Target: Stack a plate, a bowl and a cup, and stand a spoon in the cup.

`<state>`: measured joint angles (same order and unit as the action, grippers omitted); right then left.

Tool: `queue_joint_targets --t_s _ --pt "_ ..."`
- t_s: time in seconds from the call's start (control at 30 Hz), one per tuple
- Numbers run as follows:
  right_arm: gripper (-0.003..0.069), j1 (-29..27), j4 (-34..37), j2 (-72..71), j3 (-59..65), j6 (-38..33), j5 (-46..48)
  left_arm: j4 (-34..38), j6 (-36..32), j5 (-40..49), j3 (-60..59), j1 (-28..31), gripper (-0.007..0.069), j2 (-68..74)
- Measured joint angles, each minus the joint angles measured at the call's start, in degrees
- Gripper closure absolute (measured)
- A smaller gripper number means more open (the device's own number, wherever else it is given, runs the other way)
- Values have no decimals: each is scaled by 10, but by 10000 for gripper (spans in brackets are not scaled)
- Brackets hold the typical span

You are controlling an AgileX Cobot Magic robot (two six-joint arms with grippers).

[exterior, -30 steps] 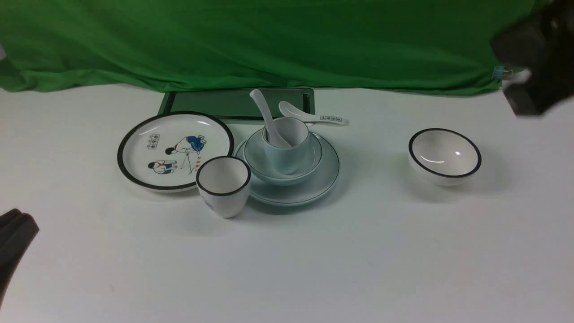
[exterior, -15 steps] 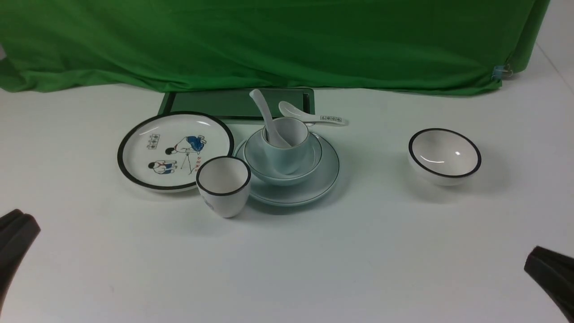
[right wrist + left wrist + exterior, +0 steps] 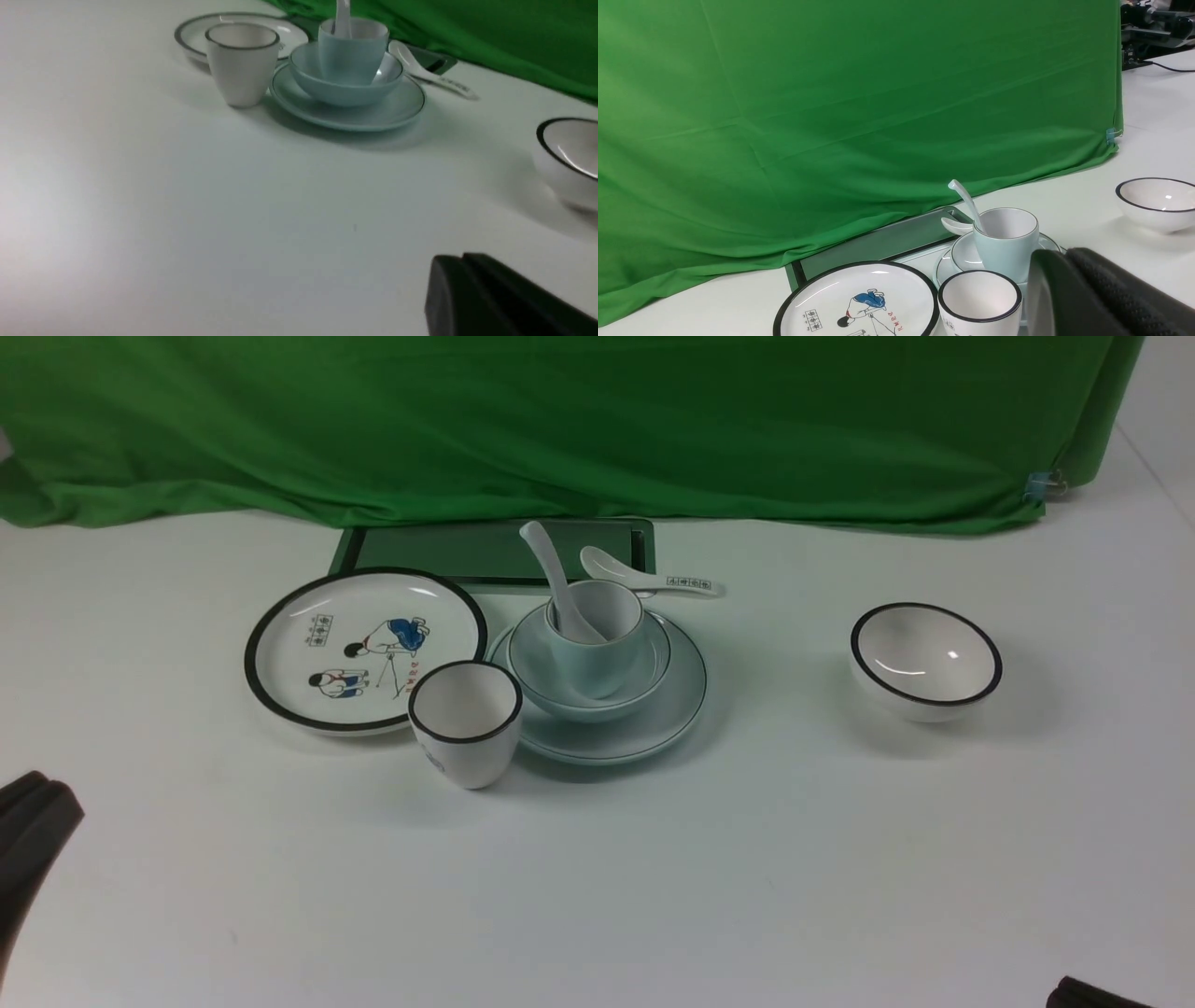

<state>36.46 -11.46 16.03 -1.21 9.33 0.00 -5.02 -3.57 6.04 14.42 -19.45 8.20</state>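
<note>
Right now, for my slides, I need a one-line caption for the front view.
Plain white ceramic spoon standing in the pale blue-green cup, stacked on matching bowl and round plate.

A green cloth [image 3: 597,420] hangs in soft folds behind a white table [image 3: 653,877], its hem spilling onto the tabletop across nearly the full width. A small blue clip [image 3: 1039,485] pinches the cloth at its right end, where the drape turns a corner. A dark green tray [image 3: 448,549] lies flat at the foot of the cloth, near the middle. Soft, even light leaves only faint shadows on the table. Past the cloth's right edge, dark equipment [image 3: 1153,23] and a black cable [image 3: 1174,69] sit on a white surface.
</note>
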Motion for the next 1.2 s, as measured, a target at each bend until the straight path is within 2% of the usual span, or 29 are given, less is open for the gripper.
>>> queue_joint_targets --t_s 0.07,0.13,0.23,0.27,0.3,0.37,0.4,0.47,0.5,0.53,0.8,1.2 --pt "616 -11 -3 -28 14 -3 7 0 0 0 0 0 661 0" --pt "644 -41 -4 -62 17 4 9 0 0 0 0 0 661 0" --pt "648 -96 4 -110 17 18 26 0 0 0 0 0 661 0" --pt "648 -145 15 -144 17 14 36 0 0 -2 0 0 661 0" --pt "648 -158 19 -146 17 12 37 0 0 -2 0 0 661 0" --pt "648 -236 49 -158 17 -14 35 0 0 -4 0 0 661 0" --pt "648 -243 51 -158 17 -16 35 0 0 -4 0 0 659 0" --pt "648 -318 93 -160 17 -50 37 0 0 -4 0 0 659 0" --pt "648 -322 96 -160 17 -54 37 0 0 -4 0 0 658 0" --pt "648 -350 115 -160 17 -79 44 0 0 -4 0 0 657 0" --pt "648 -368 127 -161 17 -106 116 0 0 -4 0 0 656 0" --pt "627 -369 127 -161 17 -106 124 0 0 -4 0 0 656 0"
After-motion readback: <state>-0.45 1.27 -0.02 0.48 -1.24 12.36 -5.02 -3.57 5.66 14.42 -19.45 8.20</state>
